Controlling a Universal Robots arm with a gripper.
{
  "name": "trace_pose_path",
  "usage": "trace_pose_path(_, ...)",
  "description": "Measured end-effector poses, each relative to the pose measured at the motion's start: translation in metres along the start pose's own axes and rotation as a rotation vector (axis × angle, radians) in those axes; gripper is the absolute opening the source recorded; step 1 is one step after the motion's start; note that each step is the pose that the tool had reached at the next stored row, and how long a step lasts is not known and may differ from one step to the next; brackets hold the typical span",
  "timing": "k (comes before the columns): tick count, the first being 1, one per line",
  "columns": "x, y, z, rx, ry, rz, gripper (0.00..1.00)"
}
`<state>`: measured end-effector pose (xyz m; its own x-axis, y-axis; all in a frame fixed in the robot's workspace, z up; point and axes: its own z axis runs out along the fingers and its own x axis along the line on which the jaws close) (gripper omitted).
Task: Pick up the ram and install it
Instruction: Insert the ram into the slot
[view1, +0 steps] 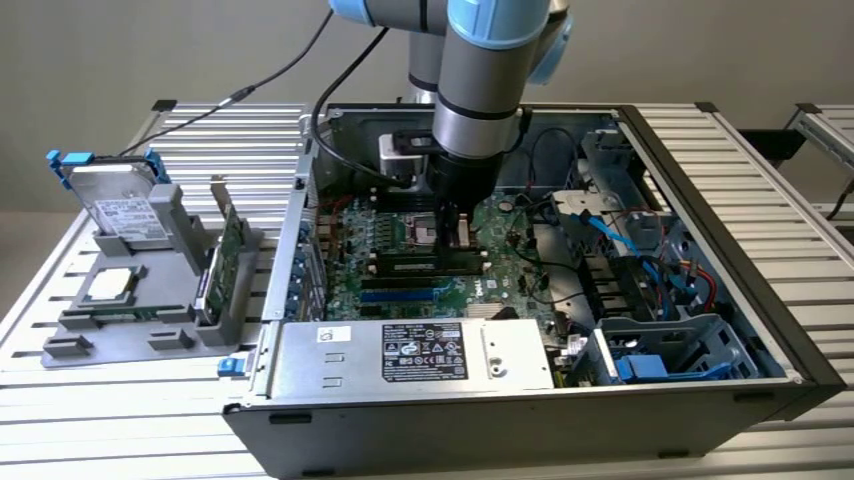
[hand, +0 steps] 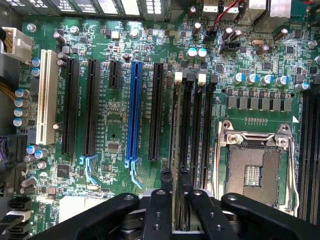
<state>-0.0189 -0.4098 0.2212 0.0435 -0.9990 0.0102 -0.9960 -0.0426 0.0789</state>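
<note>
Install step, seating stage: the ram stands edge-up in a slot just beside the empty socket, with the hand straddling it. Gripping or loose, I cannot tell. The next move calls for a square, fully latched seat.

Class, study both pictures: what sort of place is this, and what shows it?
Probably a robotics test bench for computer assembly: a robot arm reaches into an open PC case over its motherboard, on a slatted metal table, beside a grey fixture holding a hard drive.
</note>
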Motion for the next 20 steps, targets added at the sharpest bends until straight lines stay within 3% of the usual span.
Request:
trace_pose_path(4, 0.0, 0.0009, -0.0021, 0.0, -0.0002, 0.0, 0.39)
trace_pose_path(7, -0.001, 0.0026, -0.0096, -0.0001, 0.0001, 0.0, 0.51)
trace_pose_path(12, -0.001, 0.0049, -0.0273, 0.0, 0.0002, 0.0, 0.51)
trace_pose_path(14, -0.001, 0.0049, -0.0274, 0.0001, -0.0003, 0.0, 0.49)
trace_pose_path(16, -0.001, 0.0049, -0.0274, 0.0001, -0.0003, 0.0, 0.36)
trace_pose_path(17, -0.001, 0.0049, -0.0274, 0.0001, -0.0003, 0.0, 0.36)
trace_pose_path(19, -0.001, 0.0049, -0.0274, 0.0001, -0.0002, 0.0, 0.24)
trace_pose_path(20, -0.001, 0.0049, -0.0275, 0.0, -0.0001, 0.0, 0.24)
